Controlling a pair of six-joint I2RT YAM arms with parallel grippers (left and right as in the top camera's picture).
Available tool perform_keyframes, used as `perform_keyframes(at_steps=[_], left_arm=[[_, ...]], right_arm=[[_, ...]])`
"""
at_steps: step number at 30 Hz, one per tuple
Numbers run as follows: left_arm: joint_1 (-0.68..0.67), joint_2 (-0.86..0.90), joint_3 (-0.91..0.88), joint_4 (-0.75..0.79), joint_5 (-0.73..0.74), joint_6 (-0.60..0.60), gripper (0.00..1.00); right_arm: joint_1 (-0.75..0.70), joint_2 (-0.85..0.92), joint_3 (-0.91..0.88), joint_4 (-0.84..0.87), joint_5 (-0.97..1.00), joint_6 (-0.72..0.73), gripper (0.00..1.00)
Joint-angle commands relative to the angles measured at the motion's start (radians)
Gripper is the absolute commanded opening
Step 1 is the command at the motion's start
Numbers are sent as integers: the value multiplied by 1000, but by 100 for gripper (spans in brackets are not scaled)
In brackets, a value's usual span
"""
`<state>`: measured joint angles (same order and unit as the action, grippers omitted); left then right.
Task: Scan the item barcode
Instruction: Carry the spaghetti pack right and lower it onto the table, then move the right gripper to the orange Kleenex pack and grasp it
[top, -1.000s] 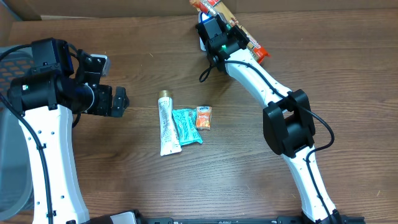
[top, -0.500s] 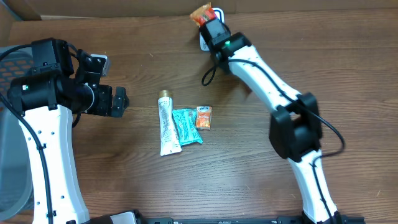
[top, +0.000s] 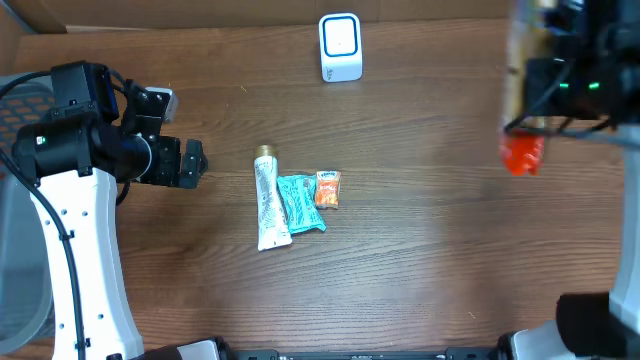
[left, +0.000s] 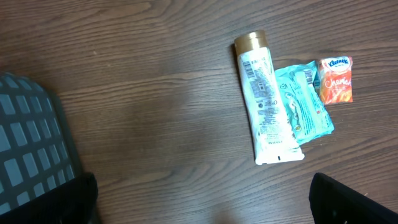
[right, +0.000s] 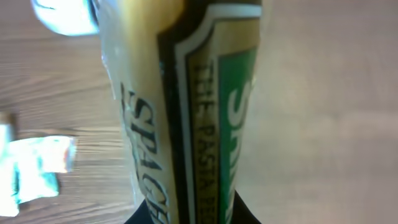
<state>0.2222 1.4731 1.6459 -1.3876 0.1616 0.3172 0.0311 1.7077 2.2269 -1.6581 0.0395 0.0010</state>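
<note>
A long spaghetti pack with a green and gold label fills the right wrist view, and my right gripper is shut around its middle. From overhead that gripper is blurred at the right edge, the pack's red end pointing toward the front. The white barcode scanner stands at the back centre, well left of the pack. My left gripper is open at the left, nothing between its fingers.
A white tube with a gold cap, a teal packet and a small orange packet lie side by side mid-table. A grey mesh basket stands at the left edge.
My right arm has swung from the scanner at the back centre to the right edge, taking the spaghetti pack with it. The left arm has not moved.
</note>
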Motion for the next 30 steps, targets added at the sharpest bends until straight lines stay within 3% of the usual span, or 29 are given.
perform_keyframes(at_steps=[1,8,15,16,19,22,25,30], left_arm=[[-1,-9,4,1,12,0,100],[-1,-9,4,1,12,0,100],[-1,-9,4,1,12,0,100],[-1,-9,4,1,12,0,100],[-1,-9,4,1,12,0,100],[-1,-9,4,2,12,0,100],[-1,-9,4,1,12,0,100],[-1,-9,4,1,12,0,100]], right_arm=[[-87,94,-139,58,-113,14,4],[-192,95,-571,320,-238,33,4],[-243,95,-759,465,-293,60,4],[-248,95,-767,470,-293,60,7],[-251,95,-767,479,-367,59,53],[-251,95,-767,478,-546,52,81],[-249,95,-761,478,-656,44,82],[-206,94,-733,452,-656,45,79]])
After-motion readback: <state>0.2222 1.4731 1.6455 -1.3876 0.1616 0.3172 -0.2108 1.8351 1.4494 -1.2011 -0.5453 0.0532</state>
